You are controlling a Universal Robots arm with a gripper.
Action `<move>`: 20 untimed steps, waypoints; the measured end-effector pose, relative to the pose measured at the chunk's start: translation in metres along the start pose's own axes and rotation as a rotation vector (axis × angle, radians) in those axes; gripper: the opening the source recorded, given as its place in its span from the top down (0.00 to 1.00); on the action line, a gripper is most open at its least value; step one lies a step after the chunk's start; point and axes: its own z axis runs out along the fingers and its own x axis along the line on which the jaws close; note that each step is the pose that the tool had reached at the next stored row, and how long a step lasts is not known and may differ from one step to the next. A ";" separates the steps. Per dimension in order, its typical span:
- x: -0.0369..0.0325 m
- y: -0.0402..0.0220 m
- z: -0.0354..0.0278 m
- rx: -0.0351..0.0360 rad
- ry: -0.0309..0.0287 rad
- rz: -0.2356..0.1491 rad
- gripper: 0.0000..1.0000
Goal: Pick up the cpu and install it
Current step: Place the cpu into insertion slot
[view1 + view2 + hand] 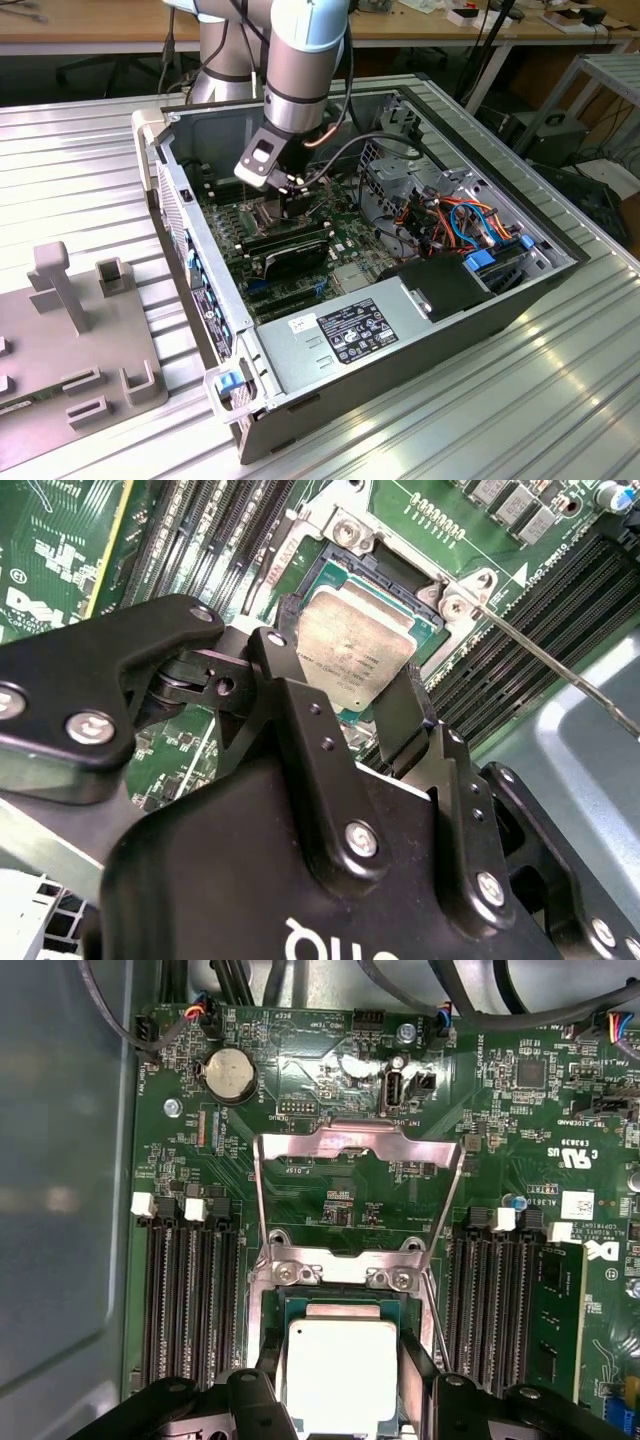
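The cpu [355, 645], a flat square chip with a silver-grey face, sits level over the dark socket [330, 575] on the green motherboard; in the first wrist view the cpu [338, 1375] lies just below the socket's screwed bracket. My gripper [350, 665] reaches down into the computer case [190, 250], and its black fingers [405, 715] press against two opposite edges of the chip. The gripper [340, 1390] is shut on the cpu. The socket's hinged metal frame [360, 1145] stands swung open behind it. In the exterior view the gripper [295, 208] hovers low over the board.
Black memory slots [190, 1300] flank the socket on both sides, with sticks [285, 245] fitted beside it. A thin metal lever [560, 670] juts out past the socket. The power supply [350, 330], coloured cables [460, 220] and the case wall [60, 1210] hem in the board.
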 end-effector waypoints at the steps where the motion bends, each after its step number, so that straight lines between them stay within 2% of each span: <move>1: 0.0000 0.0000 0.0003 0.0000 -0.0001 0.000 0.45; 4: 0.0000 0.0000 0.0005 0.0000 -0.0002 0.004 0.45; 9: 0.0000 0.0000 0.0007 -0.0003 -0.0009 0.033 0.45; 20: 0.0000 -0.0001 0.0009 -0.0004 -0.0007 0.035 0.45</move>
